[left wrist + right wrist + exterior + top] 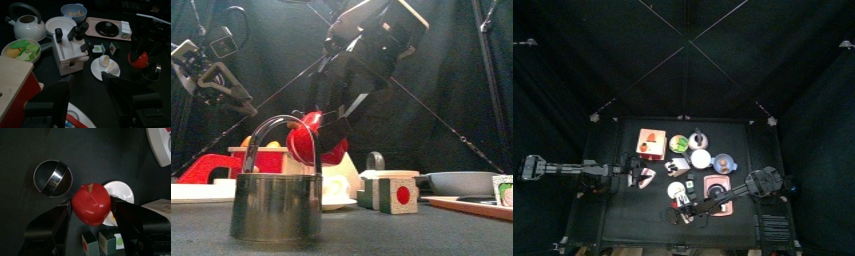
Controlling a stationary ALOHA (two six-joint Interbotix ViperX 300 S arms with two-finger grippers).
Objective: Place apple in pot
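Observation:
My right gripper [92,210] is shut on the red apple [91,202]. In the front view the apple [306,137] hangs just above the rim of the steel pot [278,205], which stands at the table's front edge with its handle up. In the right wrist view the pot [53,176] lies open beside the apple, not directly under it. My left gripper [90,100] is open and empty at the table's left [628,178]. The left wrist view also shows the apple [139,59] in the other arm's grip.
A white plate with egg halves [105,66] lies beside the pot. A knife block [68,52], kettle [27,25], green salad bowl [20,49], white bowl [60,24], blue cup [73,10] and pink tray [110,27] fill the middle. A red box with a light wood top lies at the back left.

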